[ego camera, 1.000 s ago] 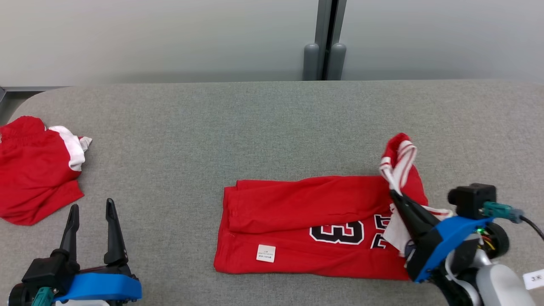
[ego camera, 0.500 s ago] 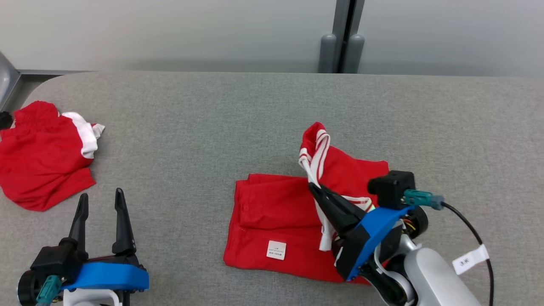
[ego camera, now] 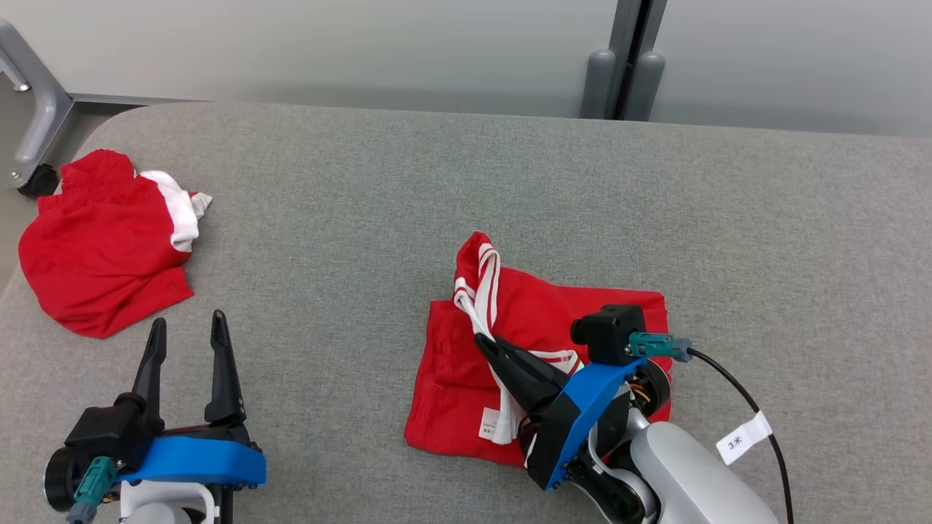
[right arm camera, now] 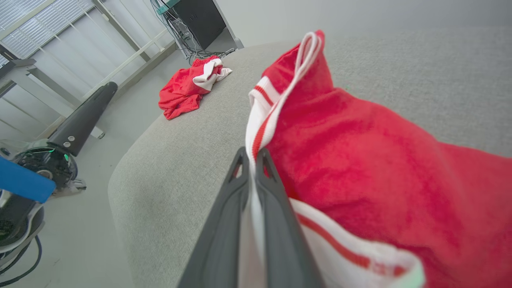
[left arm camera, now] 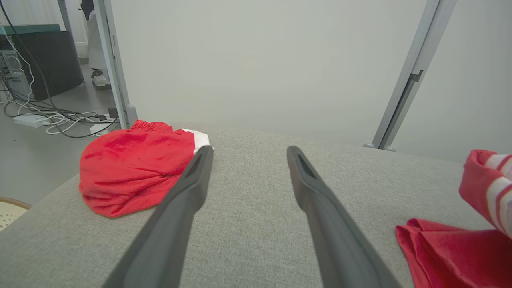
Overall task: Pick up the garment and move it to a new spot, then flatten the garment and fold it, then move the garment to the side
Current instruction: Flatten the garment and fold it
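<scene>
The red garment [ego camera: 542, 313] lies folded on the grey table [ego camera: 349, 218], right of centre, with a white label near its front edge. My right gripper [ego camera: 485, 343] is shut on its red-and-white striped trim [ego camera: 477, 280], holding that end raised over the garment's left part. The right wrist view shows the trim [right arm camera: 276, 100] pinched between the closed fingers [right arm camera: 232, 188], with red cloth [right arm camera: 372, 168] draping to the right. My left gripper [ego camera: 186, 325] rests open at the lower left, with nothing between its fingers [left arm camera: 188, 184]. The garment's edge [left arm camera: 436, 248] lies to its right.
A second crumpled red and white garment [ego camera: 102, 251] lies at the table's far left corner, close to the rounded edge. Behind the table stand a grey wall and a vertical post [ego camera: 625, 69]. A metal frame leg with a castor [ego camera: 33, 124] stands off the left corner.
My right gripper has carried the striped end leftward over the garment, so the folded garment now looks much shorter. The head camera has turned too. The left gripper has stayed open in place.
</scene>
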Robot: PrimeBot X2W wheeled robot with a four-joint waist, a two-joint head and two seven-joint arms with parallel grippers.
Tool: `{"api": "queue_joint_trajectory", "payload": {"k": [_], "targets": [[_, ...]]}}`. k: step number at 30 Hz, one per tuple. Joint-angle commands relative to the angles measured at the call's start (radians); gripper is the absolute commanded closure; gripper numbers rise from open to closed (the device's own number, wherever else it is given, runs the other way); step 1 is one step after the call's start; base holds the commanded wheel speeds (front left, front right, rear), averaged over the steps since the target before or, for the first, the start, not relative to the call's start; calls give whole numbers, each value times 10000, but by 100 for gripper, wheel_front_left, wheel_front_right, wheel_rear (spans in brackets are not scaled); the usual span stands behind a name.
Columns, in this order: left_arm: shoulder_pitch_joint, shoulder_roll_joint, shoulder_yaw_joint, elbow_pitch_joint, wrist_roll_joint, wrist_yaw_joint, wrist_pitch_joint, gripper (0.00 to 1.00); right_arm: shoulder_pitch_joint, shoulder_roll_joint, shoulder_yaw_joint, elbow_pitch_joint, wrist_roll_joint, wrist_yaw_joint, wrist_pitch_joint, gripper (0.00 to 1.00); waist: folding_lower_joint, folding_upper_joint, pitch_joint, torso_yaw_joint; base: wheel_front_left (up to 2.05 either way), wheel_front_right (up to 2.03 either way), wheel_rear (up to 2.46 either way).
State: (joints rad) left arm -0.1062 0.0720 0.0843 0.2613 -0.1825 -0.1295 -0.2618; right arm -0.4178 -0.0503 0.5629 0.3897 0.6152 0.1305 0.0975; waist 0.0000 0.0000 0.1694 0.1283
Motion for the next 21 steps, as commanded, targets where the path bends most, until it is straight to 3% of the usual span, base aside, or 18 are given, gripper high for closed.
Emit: {"api": "queue_joint_trajectory", "payload": {"k": [1,2,9,16,21], "targets": [[-128,39,7,17,-22,-20,-44,0,-267,-7,94,176,144,4,-237,6,0,0,-2,5,0,0,0],[-123,34,24,25,-27,-20,-43,0,-315,-5,190,311,241,4,-374,0,0,0,-6,-4,0,0,0],[24,14,208,51,17,-20,-43,0,-894,-14,38,718,61,4,-1599,0,0,0,-173,-329,0,0,0],[200,46,203,-15,85,-20,-43,0,-768,-251,-1527,634,-985,3,-2474,0,0,0,-465,-658,0,0,0],[365,77,224,-44,118,-20,-43,0,-87,-554,-2407,236,-1461,4,-2332,0,0,0,-612,-798,0,0,0]]}}
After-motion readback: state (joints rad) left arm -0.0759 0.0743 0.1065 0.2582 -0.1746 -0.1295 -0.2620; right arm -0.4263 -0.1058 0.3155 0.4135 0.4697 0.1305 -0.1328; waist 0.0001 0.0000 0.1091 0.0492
